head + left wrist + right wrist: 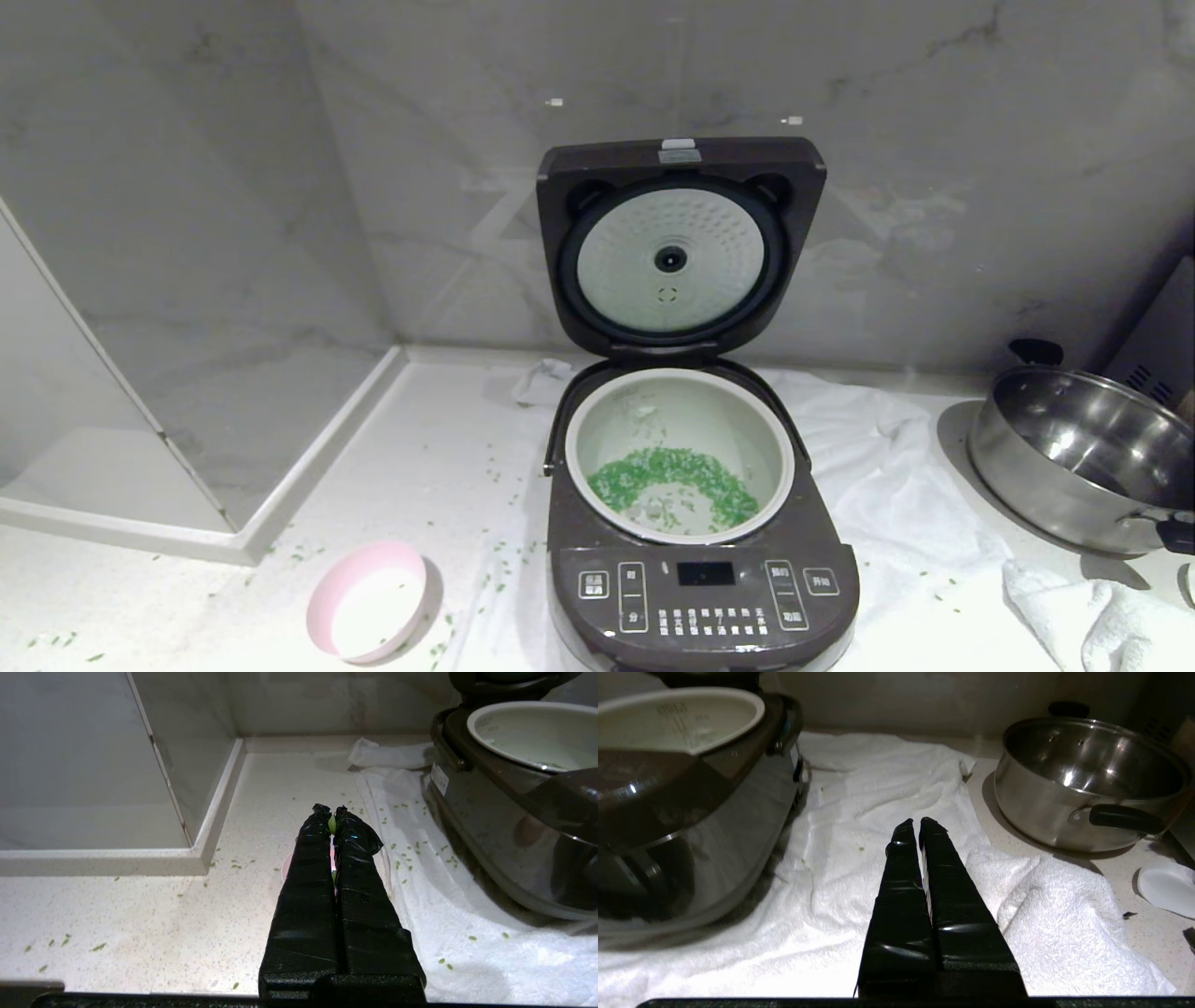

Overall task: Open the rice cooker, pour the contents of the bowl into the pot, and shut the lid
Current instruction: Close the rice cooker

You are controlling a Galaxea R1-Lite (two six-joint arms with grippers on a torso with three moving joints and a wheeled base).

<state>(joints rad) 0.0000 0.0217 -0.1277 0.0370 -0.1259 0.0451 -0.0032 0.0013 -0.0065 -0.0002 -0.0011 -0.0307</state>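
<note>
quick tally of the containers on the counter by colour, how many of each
dark brown: 1, the rice cooker, lid up
pale grey-white: 1, the pot inside it
pink: 1, the bowl
steel: 1, the pan
total: 4

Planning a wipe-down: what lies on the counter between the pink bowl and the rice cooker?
In the head view, only scattered green bits and the white towel's edge lie between the bowl and rice cooker.

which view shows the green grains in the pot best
The head view: it looks straight down into the open pot, where the green grains lie in a ring. The left wrist view catches only a sliver of green past the pot's rim; the right wrist view shows the pot's wall, no grains inside.
</note>
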